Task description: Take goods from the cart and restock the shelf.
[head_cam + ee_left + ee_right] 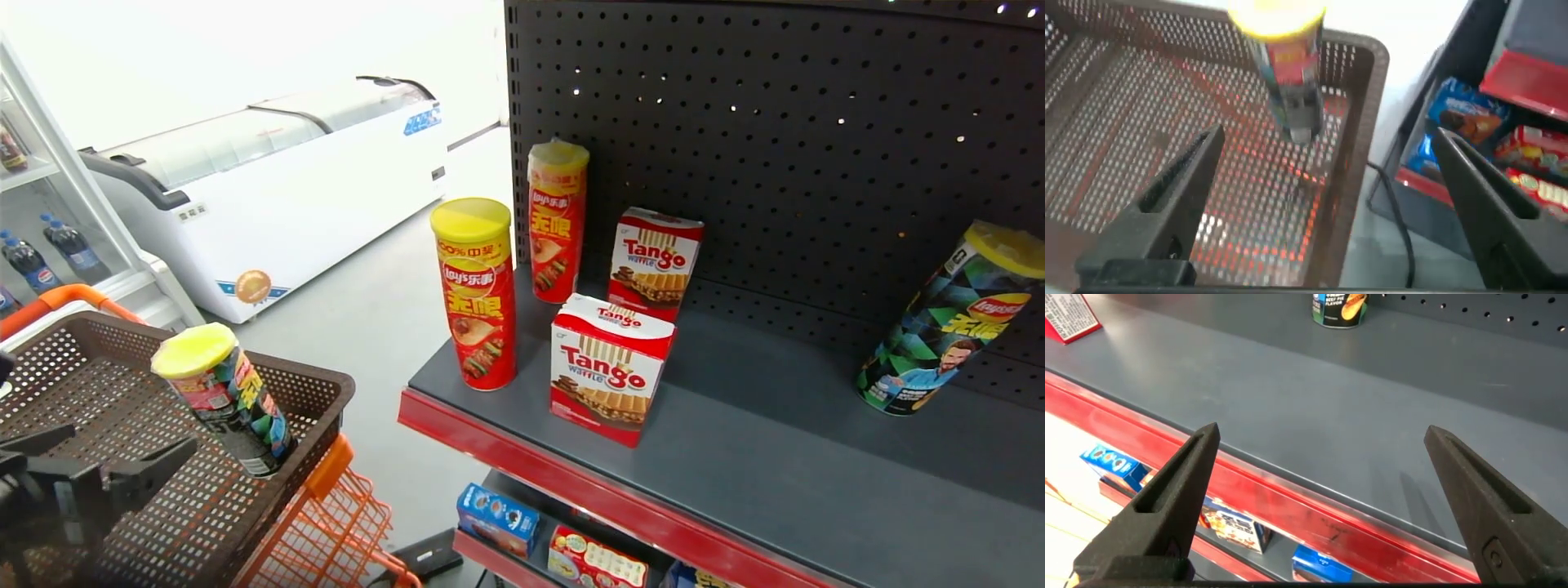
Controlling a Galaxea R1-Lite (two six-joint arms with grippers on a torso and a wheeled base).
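A chip can with a yellow lid point(222, 397) stands tilted in the brown cart basket point(318, 384). My left gripper point(131, 438) hovers open over the basket, short of the can. In the left wrist view the chip can point(1288, 77) sits beyond the open left gripper point(1327, 136), apart from both fingers. My right gripper point(1323, 434) is open and holds nothing, above the bare front of the dark shelf board point(1315, 416). On the shelf point(775, 457) stand two red chip cans point(478, 294), two wafer boxes point(608, 367) and a dark chip can point(951, 322) in front of the pegboard.
The shelf's red front edge point(555, 469) runs between cart and board. Lower shelves hold snack packs point(498, 518). A white chest freezer point(269, 204) stands behind the cart. The shelf board is bare between the wafer boxes and the dark can.
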